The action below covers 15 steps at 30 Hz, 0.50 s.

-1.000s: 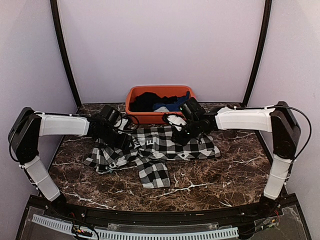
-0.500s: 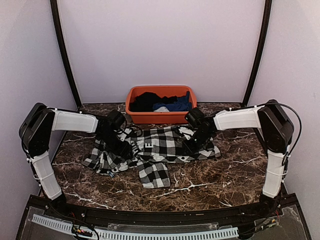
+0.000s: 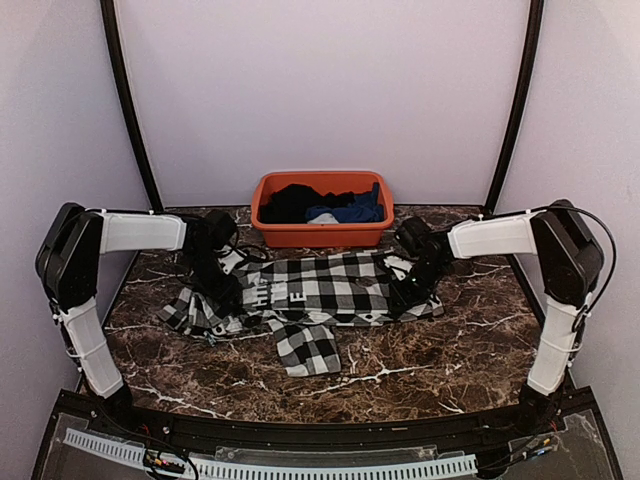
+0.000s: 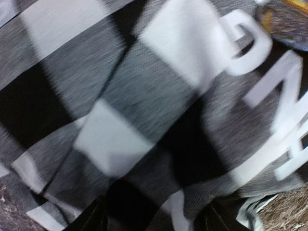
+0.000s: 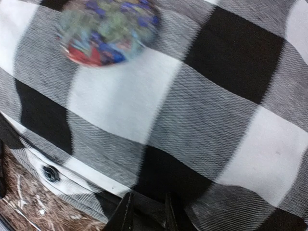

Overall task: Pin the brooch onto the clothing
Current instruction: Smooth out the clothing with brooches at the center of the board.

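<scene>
The black-and-white check shirt (image 3: 330,290) lies spread flat on the marble table, its white block letters (image 3: 278,295) left of centre. My left gripper (image 3: 222,285) is down at the shirt's left part. In the left wrist view its fingers (image 4: 91,219) stand wide apart with check cloth (image 4: 144,120) between and over them, letters (image 4: 284,110) at the right. My right gripper (image 3: 415,285) is at the shirt's right edge, and its fingers (image 5: 126,214) are close together on the cloth (image 5: 192,125). A round multicoloured brooch (image 5: 108,29) lies on the shirt ahead of it.
An orange bin (image 3: 320,237) at the back centre holds a black garment (image 3: 295,203) and a blue garment (image 3: 355,212). A loose check sleeve (image 3: 305,348) hangs toward the front. Bare marble table (image 3: 430,350) surrounds the shirt. A round dark object (image 4: 288,19) shows blurred in the left wrist view.
Both grippers have moved outward, left arm to the left and right arm to the right. The shirt still lies spread flat between them.
</scene>
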Each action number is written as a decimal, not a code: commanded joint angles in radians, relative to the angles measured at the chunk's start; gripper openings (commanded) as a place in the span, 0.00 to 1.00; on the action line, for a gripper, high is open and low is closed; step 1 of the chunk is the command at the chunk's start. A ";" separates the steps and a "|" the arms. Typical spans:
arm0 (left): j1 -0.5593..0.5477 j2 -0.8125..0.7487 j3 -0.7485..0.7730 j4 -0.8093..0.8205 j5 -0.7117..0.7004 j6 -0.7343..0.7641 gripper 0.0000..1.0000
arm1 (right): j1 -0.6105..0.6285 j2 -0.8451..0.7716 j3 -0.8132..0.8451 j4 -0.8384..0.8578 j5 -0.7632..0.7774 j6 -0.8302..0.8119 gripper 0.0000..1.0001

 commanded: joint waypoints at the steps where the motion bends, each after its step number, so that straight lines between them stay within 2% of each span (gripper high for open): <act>1: 0.082 -0.094 0.006 -0.070 -0.049 0.028 0.65 | -0.038 -0.048 -0.091 -0.115 0.100 -0.020 0.22; 3: 0.084 -0.113 0.007 -0.082 -0.008 0.028 0.69 | -0.039 -0.077 -0.113 -0.130 0.105 -0.016 0.22; 6: 0.084 -0.158 -0.003 -0.070 0.159 0.030 0.77 | -0.038 -0.130 -0.140 -0.131 0.087 -0.013 0.22; 7: 0.084 -0.197 -0.010 -0.047 0.196 0.016 0.80 | -0.038 -0.153 -0.144 -0.131 0.061 -0.013 0.22; 10: 0.080 -0.271 -0.005 0.020 0.316 -0.039 0.81 | -0.034 -0.247 -0.124 -0.120 -0.035 0.005 0.22; 15: 0.037 -0.264 0.118 0.085 0.296 -0.156 0.78 | -0.022 -0.372 0.005 -0.076 -0.177 0.061 0.26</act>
